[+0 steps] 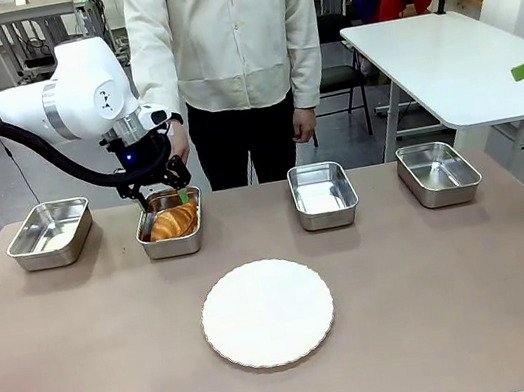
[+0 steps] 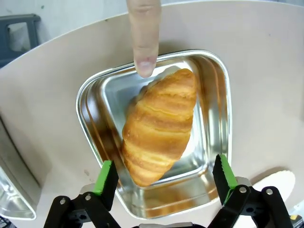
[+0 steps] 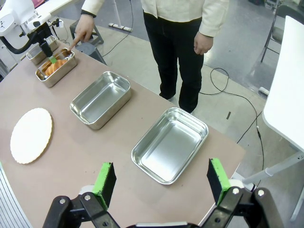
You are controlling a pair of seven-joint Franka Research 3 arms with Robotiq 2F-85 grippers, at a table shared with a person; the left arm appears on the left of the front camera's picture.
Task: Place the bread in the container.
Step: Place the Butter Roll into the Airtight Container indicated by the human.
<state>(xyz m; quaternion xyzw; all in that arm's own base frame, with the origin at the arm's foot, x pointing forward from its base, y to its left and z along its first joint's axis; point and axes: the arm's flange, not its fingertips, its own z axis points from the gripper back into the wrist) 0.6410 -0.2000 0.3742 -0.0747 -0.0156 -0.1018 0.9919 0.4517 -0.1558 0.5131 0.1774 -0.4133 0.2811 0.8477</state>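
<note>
Bread (image 2: 159,126) lies in the container (image 2: 95,102). Left gripper (image 2: 165,178) above it, fingers apart, apparently not touching. Right gripper (image 3: 160,182) fingers apart, holding nothing. Person's finger (image 2: 144,38) points at container.

Stainless-steel pans: four, in one row; the container (image 1: 172,234) holding bread is second from the robot's left. Croissant (image 1: 174,221): one. Round white plate (image 1: 267,313): one. Robot grippers: two. Persons: one.
</note>
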